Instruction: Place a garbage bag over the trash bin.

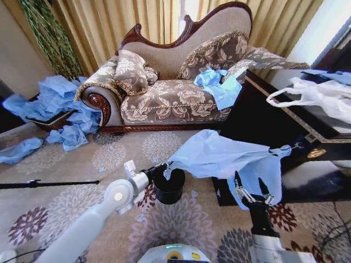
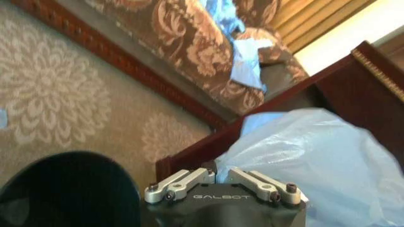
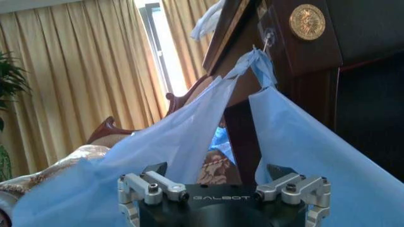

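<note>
The light blue garbage bag (image 1: 219, 156) hangs spread out in the air between my two grippers. My left gripper (image 1: 160, 171) is shut on its near-left edge, just above the rim of the small black trash bin (image 1: 169, 187) on the carpet. The left wrist view has the bag (image 2: 315, 161) bulging beyond the closed left gripper (image 2: 215, 166) and the bin (image 2: 69, 189) below. My right gripper (image 1: 252, 189) stands open, fingers up, in front of the bag's right part. In the right wrist view the bag (image 3: 189, 132) hangs beyond the open right gripper (image 3: 216, 169), its tip stretching up to the cabinet front.
A dark wooden cabinet (image 1: 263, 118) stands close on the right, with a white loop-handled plastic bag (image 1: 318, 96) on top. Behind is a floral sofa (image 1: 175, 93) with blue bags (image 1: 219, 85) on it. More blue bags (image 1: 60, 107) lie piled at left, and a black rod (image 1: 49, 183) lies on the carpet.
</note>
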{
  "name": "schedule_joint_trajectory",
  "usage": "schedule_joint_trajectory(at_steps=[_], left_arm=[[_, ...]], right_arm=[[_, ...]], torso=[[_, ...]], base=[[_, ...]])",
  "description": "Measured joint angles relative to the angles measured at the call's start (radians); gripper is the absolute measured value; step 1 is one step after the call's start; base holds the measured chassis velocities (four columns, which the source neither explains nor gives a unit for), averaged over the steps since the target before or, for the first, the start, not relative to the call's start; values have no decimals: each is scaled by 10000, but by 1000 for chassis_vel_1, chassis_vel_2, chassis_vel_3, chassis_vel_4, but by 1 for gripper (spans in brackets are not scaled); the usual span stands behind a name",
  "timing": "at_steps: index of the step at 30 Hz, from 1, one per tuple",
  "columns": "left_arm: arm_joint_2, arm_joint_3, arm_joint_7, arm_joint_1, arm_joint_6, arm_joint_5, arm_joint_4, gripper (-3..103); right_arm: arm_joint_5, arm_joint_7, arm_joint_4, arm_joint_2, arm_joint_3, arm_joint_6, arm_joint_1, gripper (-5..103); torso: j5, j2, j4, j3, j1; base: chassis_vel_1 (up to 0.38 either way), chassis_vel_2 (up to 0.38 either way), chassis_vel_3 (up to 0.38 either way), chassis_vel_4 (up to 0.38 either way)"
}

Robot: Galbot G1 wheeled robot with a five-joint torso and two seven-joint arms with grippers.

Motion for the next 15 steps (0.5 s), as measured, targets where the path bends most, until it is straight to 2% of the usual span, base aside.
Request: schedule_joint_trajectory(at_steps=[4,7,15], left_arm=[[40,-405,-8,252,-59,59,-125,0],[70,-1303,-114,565,-140,-372,-472,0],[225,-1714,-227,718,-104,-987,-530,0]], right_arm=[[5,0,-3,-38,-3,3,16,100],[25,-10,-15,-130,4,-26,44,100],[46,-208,-26,-232,-64,-95,63,100]], torso=[[1,0,-1,0,0],[2,0,0,0,0],[1,0,-1,0,0]], base=[[0,0,0,0],[0,0,0,0],[0,0,0,0]])
